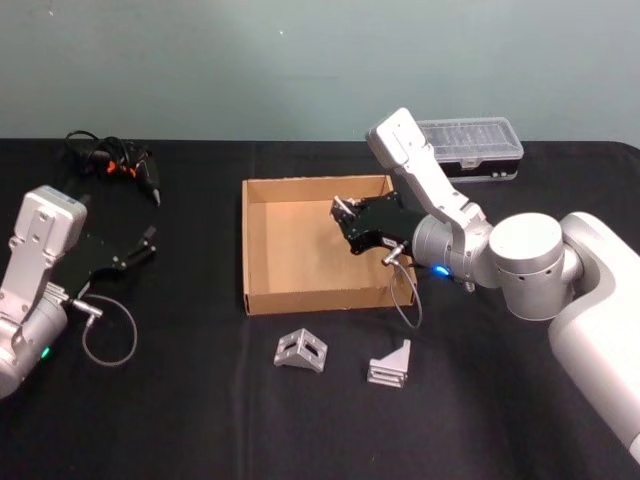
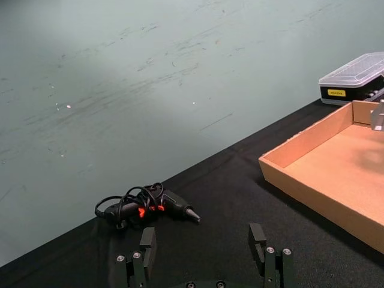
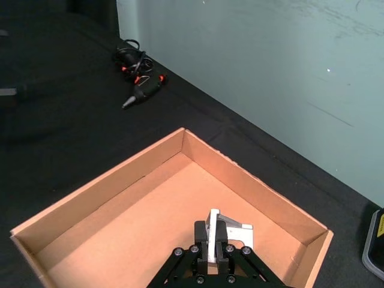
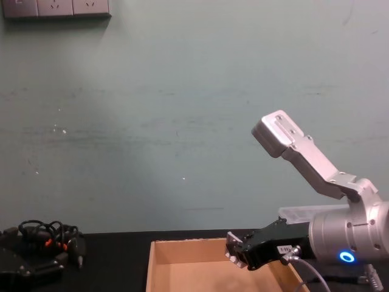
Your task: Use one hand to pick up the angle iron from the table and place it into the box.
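Note:
My right gripper [image 1: 345, 215] hangs above the right side of the tan cardboard box [image 1: 295, 250], shut on a silver angle iron [image 3: 234, 230]. In the right wrist view the bracket sits pinched between the black fingers [image 3: 200, 235] over the box floor [image 3: 150, 222]. The chest view shows this gripper [image 4: 234, 253] just above the box's rim [image 4: 182, 243]. Two more angle irons [image 1: 301, 350] [image 1: 391, 366] lie on the black table [image 1: 200, 410] in front of the box. My left gripper [image 1: 150, 241] rests parked at the left, open [image 2: 203, 243] and holding nothing.
A black case with a clear lid [image 1: 478, 146] stands behind the box at the right. A black corded tool with orange marks [image 1: 115, 160] lies at the back left. Loose cable loops hang from both wrists.

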Controlling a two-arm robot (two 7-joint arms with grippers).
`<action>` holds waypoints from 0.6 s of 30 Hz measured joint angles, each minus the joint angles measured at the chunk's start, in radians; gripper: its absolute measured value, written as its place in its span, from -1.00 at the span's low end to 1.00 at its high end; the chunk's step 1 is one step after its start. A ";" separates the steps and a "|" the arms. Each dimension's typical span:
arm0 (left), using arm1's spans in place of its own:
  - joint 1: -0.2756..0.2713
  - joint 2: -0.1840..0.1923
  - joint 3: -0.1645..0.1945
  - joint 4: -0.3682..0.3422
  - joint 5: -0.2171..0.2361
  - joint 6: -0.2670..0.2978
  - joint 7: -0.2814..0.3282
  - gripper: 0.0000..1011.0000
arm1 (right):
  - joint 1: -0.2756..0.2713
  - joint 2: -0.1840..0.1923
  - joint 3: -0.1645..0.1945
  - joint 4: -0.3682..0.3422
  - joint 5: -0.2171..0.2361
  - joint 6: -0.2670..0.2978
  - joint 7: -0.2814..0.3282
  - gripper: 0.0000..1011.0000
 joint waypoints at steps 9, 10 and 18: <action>0.000 0.000 0.000 0.000 0.000 0.000 0.000 1.00 | 0.040 -0.036 0.000 0.097 -0.014 -0.003 0.007 -0.84; 0.000 0.000 0.000 0.000 0.000 0.000 0.000 1.00 | 0.042 -0.038 0.001 0.102 -0.015 -0.002 0.008 -0.84; 0.000 0.000 0.000 0.000 0.000 0.000 0.000 1.00 | 0.055 -0.045 0.008 0.136 -0.020 0.010 0.016 -0.84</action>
